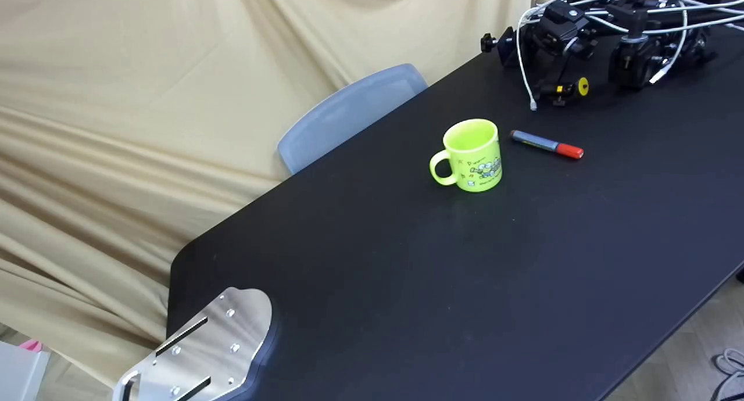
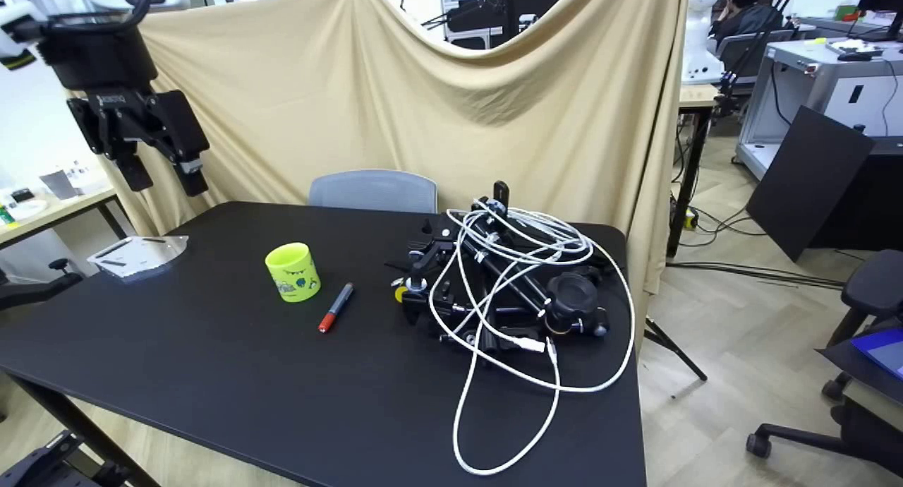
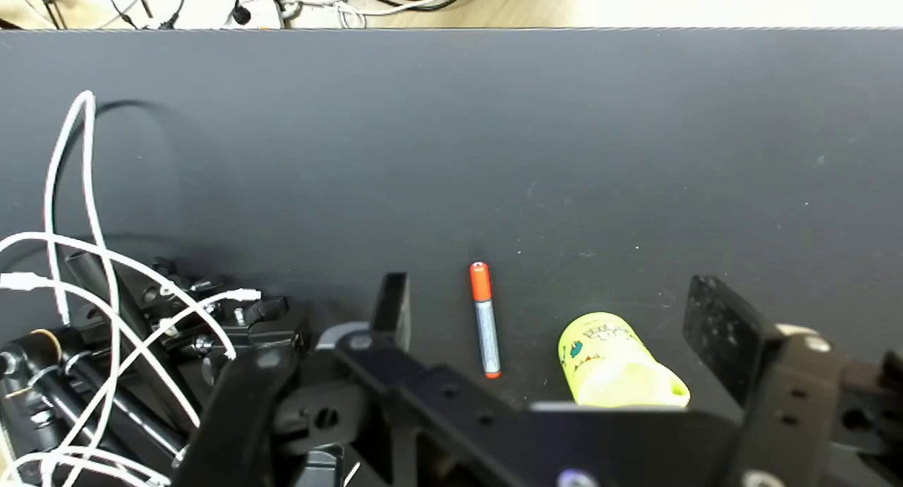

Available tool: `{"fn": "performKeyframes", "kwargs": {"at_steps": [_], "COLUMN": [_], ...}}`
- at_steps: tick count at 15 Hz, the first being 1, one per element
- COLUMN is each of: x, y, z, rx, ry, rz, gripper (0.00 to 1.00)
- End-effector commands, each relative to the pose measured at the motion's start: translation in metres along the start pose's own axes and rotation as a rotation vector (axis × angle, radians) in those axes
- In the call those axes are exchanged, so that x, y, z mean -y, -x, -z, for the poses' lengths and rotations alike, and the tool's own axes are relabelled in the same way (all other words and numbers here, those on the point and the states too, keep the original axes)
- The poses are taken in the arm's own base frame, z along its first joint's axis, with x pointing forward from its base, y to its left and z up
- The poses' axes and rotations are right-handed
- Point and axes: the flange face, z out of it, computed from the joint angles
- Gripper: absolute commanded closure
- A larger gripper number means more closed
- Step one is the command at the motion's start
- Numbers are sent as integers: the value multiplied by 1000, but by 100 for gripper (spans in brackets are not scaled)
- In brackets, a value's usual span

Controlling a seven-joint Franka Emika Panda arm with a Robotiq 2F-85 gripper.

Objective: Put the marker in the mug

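Tool point(image 2: 166, 182) is spread wide in air, upper left of an exterior view. Wrist view: marker point(image 3: 485, 320) lies lower centre on counter point(image 3: 423, 155), just left of upright mug point(image 3: 612, 360). Counter stretches up to its edge point(image 3: 451, 30) near frame top; cables point(image 3: 141, 343) crowd lower left.

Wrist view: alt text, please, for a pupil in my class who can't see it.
A red-capped marker lies on a dark table, apart from a lime-green mug to its right. The open gripper frames both from the bottom edge; white cables and black equipment crowd the left side.
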Motion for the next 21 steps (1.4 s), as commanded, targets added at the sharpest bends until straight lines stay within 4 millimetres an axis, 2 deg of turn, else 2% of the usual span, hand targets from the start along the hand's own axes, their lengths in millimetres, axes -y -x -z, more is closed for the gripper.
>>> {"fn": "performKeyframes", "kwargs": {"at_steps": [1,7,10,12,17,21], "x": [0,0,1,0,1,5], "y": [0,0,-15,-32,-80,-109], "z": [1,1,-9,-25,-81,-125], "rx": [1,1,-49,-69,-77,-46], "ry": [0,0,19,24,48,69], "rz": [0,0,7,21,69,107], "gripper": [0,0,0,0,0,0]}}
